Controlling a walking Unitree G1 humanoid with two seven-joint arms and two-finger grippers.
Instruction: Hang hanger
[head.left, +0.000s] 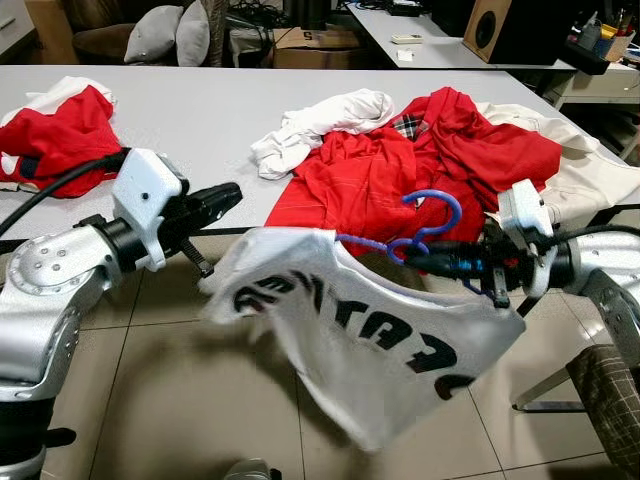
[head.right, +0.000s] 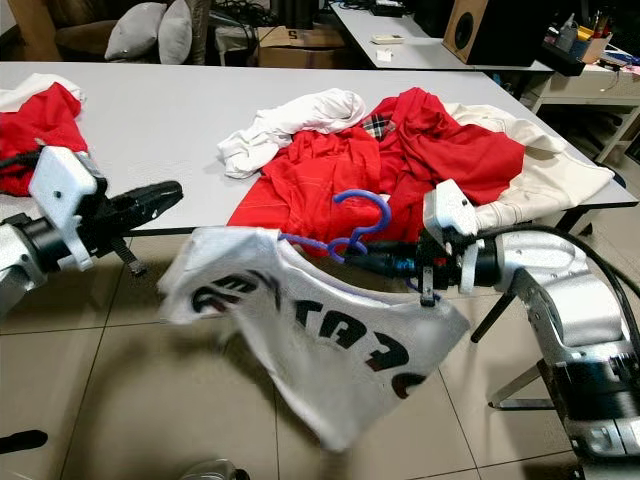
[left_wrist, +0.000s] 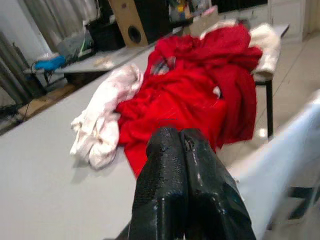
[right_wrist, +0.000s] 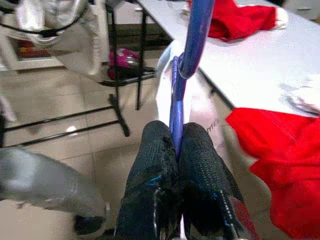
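The right end effector (head.left: 425, 258) is clamped on the blue hanger (head.left: 432, 225), its two black fingers (right_wrist: 200, 170) pressed against the hanger's wire. The hanger is held in the air in front of the bench (head.left: 200, 120), just off its near edge, hook upward. A white T-shirt with black lettering (head.left: 350, 340) hangs from the hanger over the tiled floor (head.left: 160, 400). The left end effector (head.left: 222, 196) is level with the shirt's far shoulder, just beside it, fingers (left_wrist: 165, 180) pressed together on nothing. On the bench beyond the hanger lies a pile of red garments (head.left: 400, 160) with a white garment (head.left: 315, 125) beside it and a cream one (head.left: 580, 170) at the bench's corner. Another red garment (head.left: 60, 135) lies at the bench's other end. Behind the bench stand grey cushions (head.left: 170, 35), a cardboard box (head.left: 315, 45), a second desk (head.left: 430, 40) and a wooden speaker (head.left: 487, 28).
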